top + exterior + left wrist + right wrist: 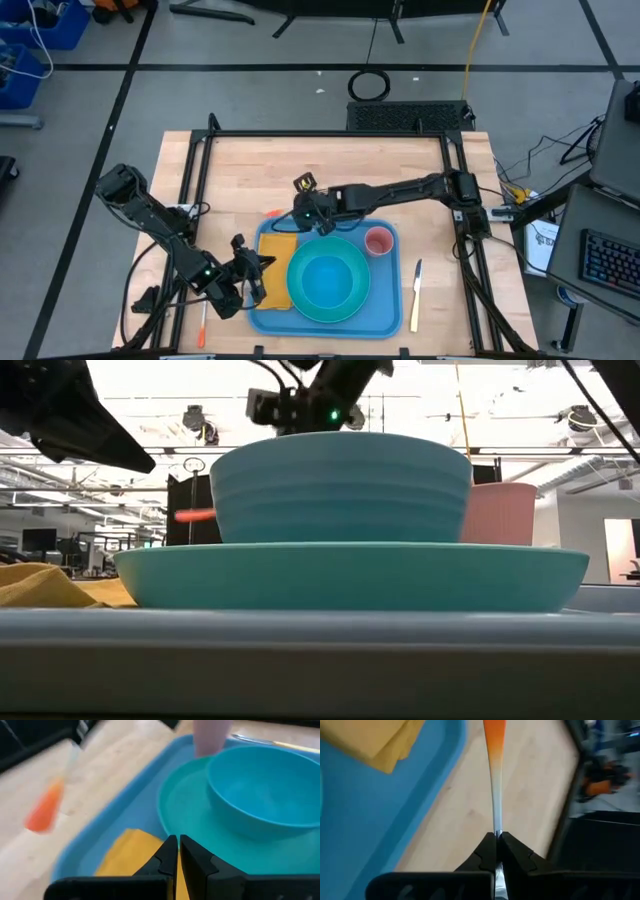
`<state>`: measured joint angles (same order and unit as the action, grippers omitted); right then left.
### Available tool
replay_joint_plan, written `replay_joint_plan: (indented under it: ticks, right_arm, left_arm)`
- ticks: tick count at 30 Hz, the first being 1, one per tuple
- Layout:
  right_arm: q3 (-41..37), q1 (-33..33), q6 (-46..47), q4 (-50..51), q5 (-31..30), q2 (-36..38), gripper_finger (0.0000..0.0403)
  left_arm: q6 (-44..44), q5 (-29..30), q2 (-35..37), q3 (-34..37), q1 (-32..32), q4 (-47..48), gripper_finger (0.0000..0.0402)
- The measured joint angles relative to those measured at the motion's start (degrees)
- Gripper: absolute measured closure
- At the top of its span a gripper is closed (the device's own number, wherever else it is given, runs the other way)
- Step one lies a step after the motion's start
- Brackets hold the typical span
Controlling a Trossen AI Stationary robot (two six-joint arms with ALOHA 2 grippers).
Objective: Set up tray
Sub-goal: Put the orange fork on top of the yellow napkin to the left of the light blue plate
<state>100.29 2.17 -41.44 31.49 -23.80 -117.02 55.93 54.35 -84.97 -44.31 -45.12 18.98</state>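
Sitting at the lower centre of the high view, the blue tray point(385, 318) rests on the wooden table point(420, 170). On it stands a turquoise plate point(352, 303) carrying a blue bowl point(326, 283); a folded yellow cloth point(276, 270) lies on the tray's left part, and a pink cup point(379, 241) stands at its upper right corner. A yellow-handled knife point(416, 293) lies on the bare wood just right of the tray.

From the right of that frame the right arm reaches across, its right gripper point(303, 215) above the tray's upper left corner. Its fingers are pinched tight on the metal end of an orange-handled utensil point(494, 765), whose orange handle points away from the wrist over the wood beside the tray's edge.

At lower left, the left gripper point(262, 266) hangs over the yellow cloth. Its jaws are closed with nothing between them, seen in the left wrist view above the cloth, near the plate's rim. Another orange-handled utensil point(202, 326) lies at the table's lower left edge.
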Motion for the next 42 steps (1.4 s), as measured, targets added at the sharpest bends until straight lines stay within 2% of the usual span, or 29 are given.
replay_joint_plan:
  ticks: [11,16,22,28,31,38,42]
  right_arm:
    - [0.0,7.71,-3.23,8.58,-7.7,5.71,0.0402]
    - [0.0,12.37,-6.62,8.89,-12.51,6.73,0.0402]
    - [0.0,17.19,-9.43,9.21,-14.93,6.63,0.0402]
    - [0.0,18.81,-9.39,10.42,-18.37,6.63,0.0402]
    - [0.0,18.96,-9.37,10.8,-18.33,6.63,0.0402]
    - [0.0,19.24,-9.41,11.04,-16.91,6.63,0.0402]
    - [-1.86,20.0,-12.06,9.53,-16.65,6.65,0.0402]
  left_arm:
    - [0.19,-6.02,0.02,0.02,0.35,-8.96,0.0376]
    - [1.78,-10.07,0.02,0.0,1.13,-12.29,0.0376]
    - [-0.51,-10.45,0.02,0.0,1.33,-12.72,0.0375]
    - [-5.3,-10.09,0.02,0.0,1.86,-11.91,0.0374]
    - [-6.08,-9.76,0.02,0.0,2.51,-10.29,0.0358]
    - [-7.79,-9.37,0.02,0.0,3.26,-9.27,0.0278]
    - [-10.81,-10.61,0.02,0.0,3.28,-9.28,0.0247]
